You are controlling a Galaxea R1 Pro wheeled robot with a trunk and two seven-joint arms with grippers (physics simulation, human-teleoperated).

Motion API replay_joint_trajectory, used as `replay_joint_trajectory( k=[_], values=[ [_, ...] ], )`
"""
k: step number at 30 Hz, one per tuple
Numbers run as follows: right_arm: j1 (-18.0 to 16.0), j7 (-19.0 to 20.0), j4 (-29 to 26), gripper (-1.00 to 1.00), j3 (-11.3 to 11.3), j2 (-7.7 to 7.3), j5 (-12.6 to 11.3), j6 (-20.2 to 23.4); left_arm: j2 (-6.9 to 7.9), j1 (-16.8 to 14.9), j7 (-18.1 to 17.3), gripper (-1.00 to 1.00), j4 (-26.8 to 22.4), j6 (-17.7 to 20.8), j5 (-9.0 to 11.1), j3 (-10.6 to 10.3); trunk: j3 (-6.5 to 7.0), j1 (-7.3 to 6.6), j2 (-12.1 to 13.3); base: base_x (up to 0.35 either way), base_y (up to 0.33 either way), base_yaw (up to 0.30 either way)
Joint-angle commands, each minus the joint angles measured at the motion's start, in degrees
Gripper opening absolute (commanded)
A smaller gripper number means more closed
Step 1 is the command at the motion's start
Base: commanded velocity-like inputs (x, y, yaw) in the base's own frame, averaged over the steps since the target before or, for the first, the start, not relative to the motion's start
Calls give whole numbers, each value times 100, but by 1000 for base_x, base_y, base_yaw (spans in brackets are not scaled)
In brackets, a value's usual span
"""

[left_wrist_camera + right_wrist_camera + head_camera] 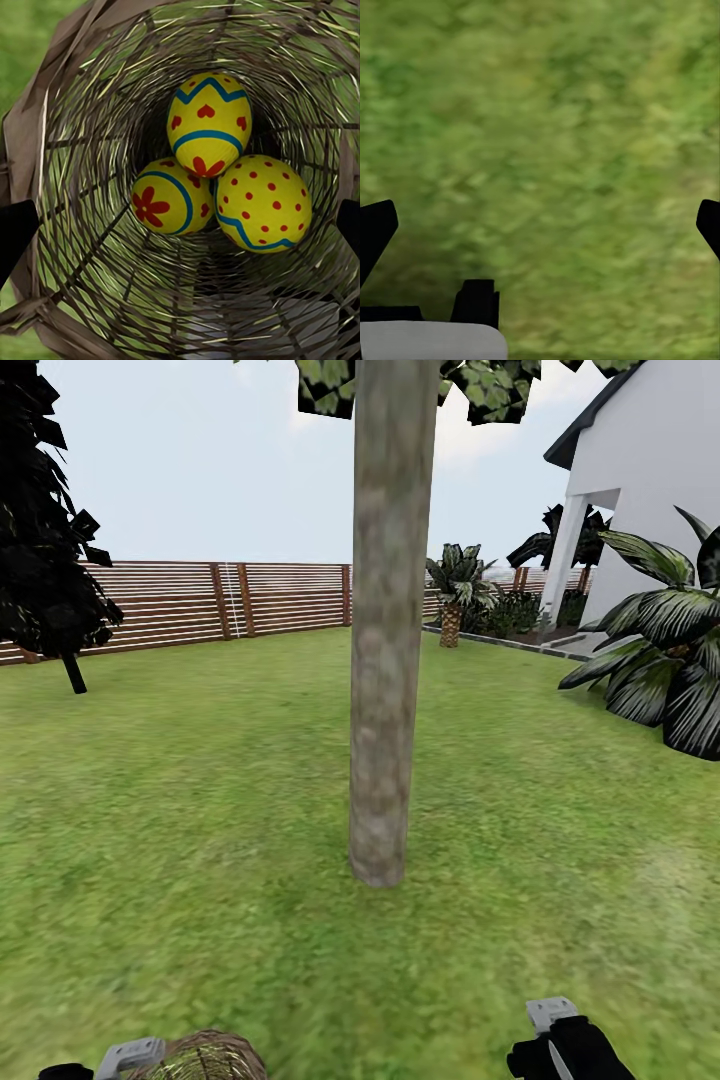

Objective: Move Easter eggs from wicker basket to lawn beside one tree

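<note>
The tree [388, 660] rises with a thick grey-brown trunk from the lawn [180, 810] straight ahead. At the bottom edge of the head view the top of the wicker basket [205, 1057] shows beside my left wrist [130, 1057]. The left wrist view looks down into the basket [82, 112], where three yellow Easter eggs lie together: a hearts one [209, 124], a flower one [171, 196] and a dotted one [262, 202]. My left gripper [182, 225] is open, with a fingertip at each side of the basket's mouth. My right gripper [560, 1050] [540, 225] hangs open over bare grass.
An all-black tree [45, 530] stands at the far left before the slatted wooden fence [200, 600]. A short palm [455, 595] and the white house [650, 490] are at the back right. A large leafy palm bush [670, 660] spreads along the right edge.
</note>
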Motion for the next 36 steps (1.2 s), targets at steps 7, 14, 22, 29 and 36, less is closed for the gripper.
replay_joint_trajectory(
  k=[7,14,22,29,36],
  values=[
    [-3,31,-8,100,18,-5,35,28,-3,-3,-19,100,-7,26,32,12,-6,0,-3,0,-2,0],
    [-3,31,37,100,14,3,44,28,-3,-4,-21,100,-8,33,42,13,-6,0,-3,2,-225,0],
    [-3,31,45,100,22,10,46,28,16,-3,-21,100,-48,33,44,29,-6,0,-3,34,-189,0],
    [-3,31,45,100,22,12,46,27,71,-3,-23,100,-64,40,16,48,-6,0,-3,1,-8,0],
    [-3,31,61,100,22,15,46,20,339,-3,-96,100,-44,55,51,61,-6,0,-3,0,0,0]
  ],
)
